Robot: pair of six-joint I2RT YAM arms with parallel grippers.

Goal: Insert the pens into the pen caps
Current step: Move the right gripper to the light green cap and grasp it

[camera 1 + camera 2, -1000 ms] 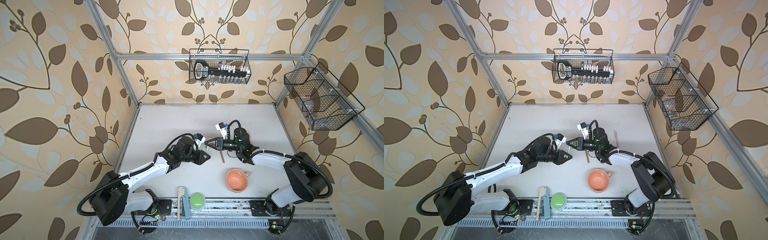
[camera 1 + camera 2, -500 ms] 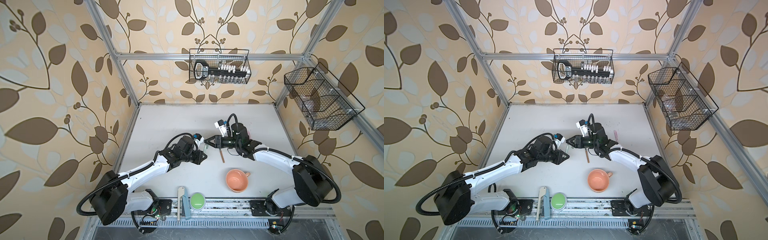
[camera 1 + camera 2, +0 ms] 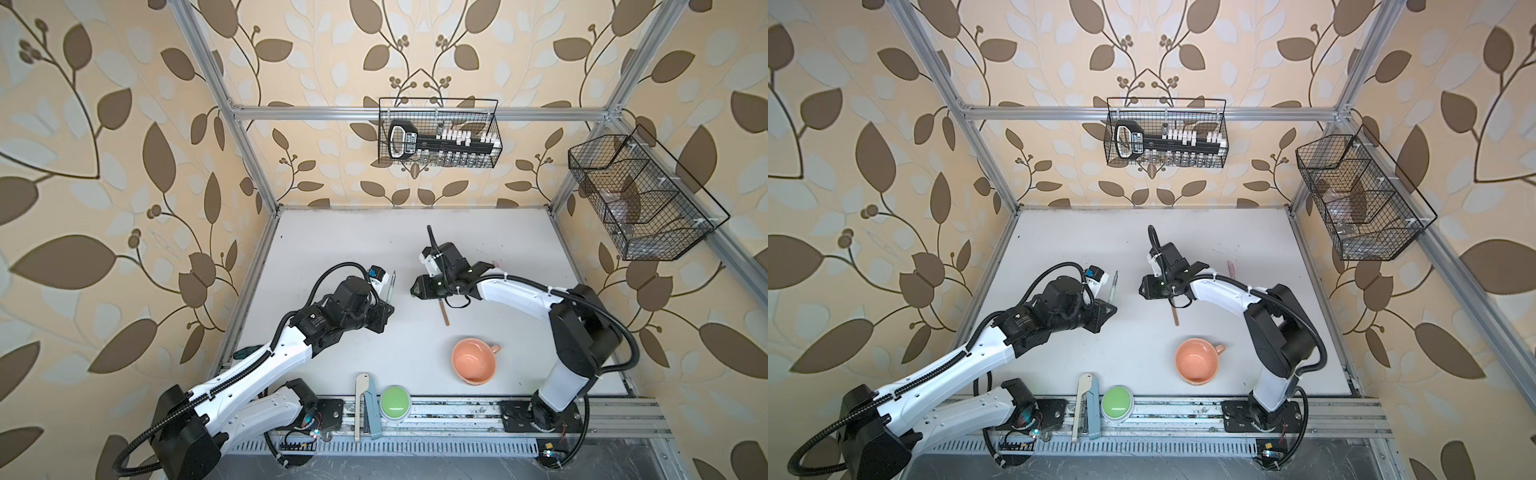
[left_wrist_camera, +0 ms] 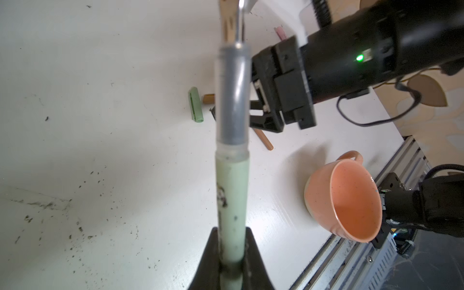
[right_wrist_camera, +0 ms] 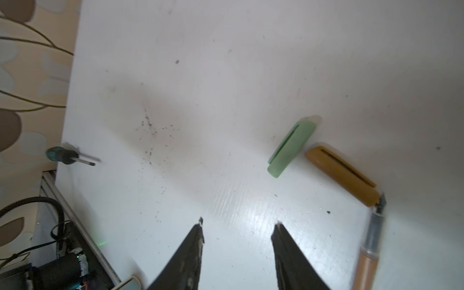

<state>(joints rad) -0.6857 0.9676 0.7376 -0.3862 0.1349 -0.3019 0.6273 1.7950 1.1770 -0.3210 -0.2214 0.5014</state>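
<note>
While both arms hang over the middle of the white table [image 3: 332, 232], here is how it looks in both top views. The left gripper [image 3: 386, 309] pinches the rear end of the grey-green pen [image 3: 390, 286], and the dark tip sticks out clear of the fingers. Across a gap sits the right gripper [image 3: 415, 286], low over the tabletop. The tan-brown pen [image 3: 444, 311] lies flat, running from under that gripper toward the front. The peach cup [image 3: 473, 360] stands nearer the front edge. In a top view a pale pink item [image 3: 1231, 267] lies beyond the right arm. It may be the pink pen, though it is too small to be sure.

Over to the left wrist view. The jaws are pressed tight on the grey-green pen [image 4: 232, 195], with one black finger [image 4: 209, 251] on each side of the barrel. The grey grip section and the tip blur away from the lens. Behind it the pale green cap [image 4: 195, 105] lies loose on the table. The tan-brown cap [image 4: 208, 98] is just beside it, half hidden by the pen. The right gripper [image 4: 266, 123] hovers near both caps, and the cup [image 4: 351, 195] stands off to one side.

Now the right wrist view. The right gripper [image 5: 238, 223] has its jaws spread with nothing between them, only bare table. Ahead lie the pale green cap [image 5: 291, 147] and the tan-brown cap [image 5: 342, 174], close together but not touching. The tan-brown pen [image 5: 369, 251] points its dark nib right at the tan cap's end, uncapped. A teal-handled screwdriver [image 5: 66, 155] rests far off by the table's edge.
</note>
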